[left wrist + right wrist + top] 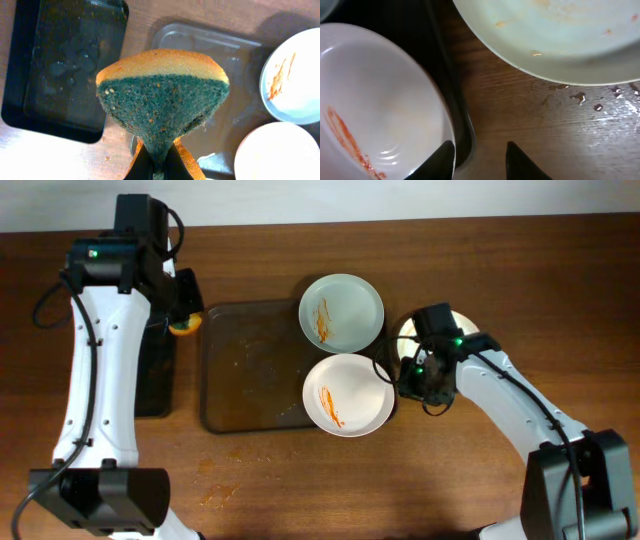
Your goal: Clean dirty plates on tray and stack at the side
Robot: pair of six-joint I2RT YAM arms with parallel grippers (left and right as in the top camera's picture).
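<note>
The dark tray [245, 370] holds two sauce-streaked plates at its right end: a bluish one [341, 312] at the back and a white one [348, 395] in front. A third plate [447, 326] lies on the table to the right, partly under my right arm; it shows faint orange smears in the right wrist view [560, 35]. My right gripper [480, 155] is open, its fingers either side of the tray rim [456, 105] at the front plate's edge [375, 110]. My left gripper [159, 167] is shut on an orange-and-green sponge [162, 100] above the tray's left edge [215, 47].
A narrow black tray [155, 375], wet inside [65, 65], lies left of the big tray. Water drops [600, 102] sit on the wood near the third plate. An orange smear [222, 495] marks the table in front of the tray.
</note>
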